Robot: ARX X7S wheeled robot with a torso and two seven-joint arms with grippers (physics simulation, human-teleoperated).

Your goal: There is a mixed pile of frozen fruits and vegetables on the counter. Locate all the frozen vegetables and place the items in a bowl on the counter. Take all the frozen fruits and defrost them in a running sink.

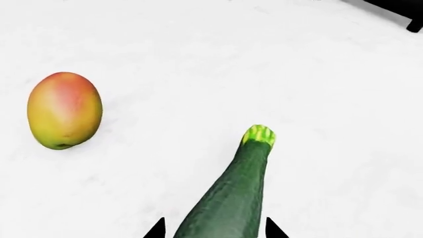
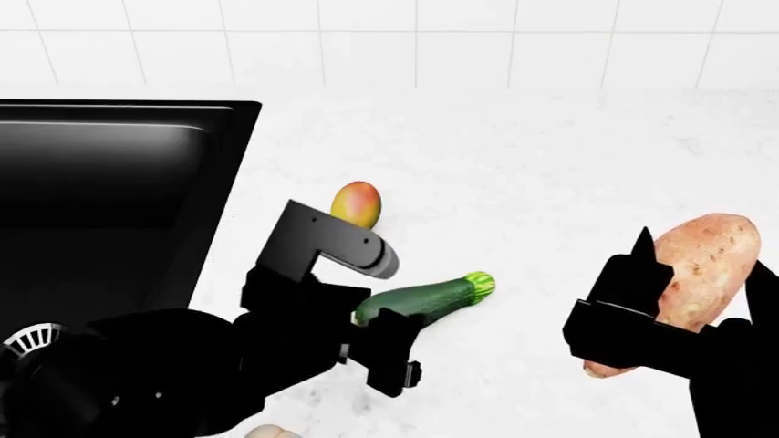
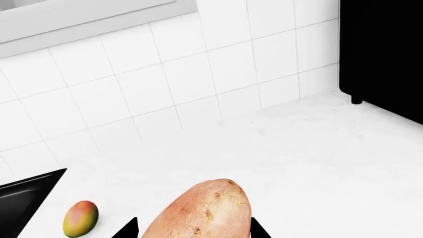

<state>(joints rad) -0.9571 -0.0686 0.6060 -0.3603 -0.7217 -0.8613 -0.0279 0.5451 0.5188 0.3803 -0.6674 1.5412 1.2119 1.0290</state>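
Note:
My left gripper (image 1: 215,229) (image 2: 378,333) is shut on the thick end of the dark green zucchini (image 1: 231,198) (image 2: 426,298), whose pale green tip points away over the white counter (image 2: 548,164). The small yellow-red mango (image 1: 64,110) (image 2: 356,203) (image 3: 80,218) lies on the counter beyond it, close to the black sink (image 2: 109,182). My right gripper (image 3: 188,230) (image 2: 700,292) is shut on the fat speckled sweet potato (image 3: 201,213) (image 2: 700,265) and holds it above the counter at the right. The bowl is out of view.
The sink's silver drain strainer (image 2: 31,338) shows at the lower left. A white tiled wall (image 2: 365,41) backs the counter. A black appliance on small feet (image 3: 383,54) stands on the counter far to the right. A pale rounded thing (image 2: 262,431) peeks in below my left arm.

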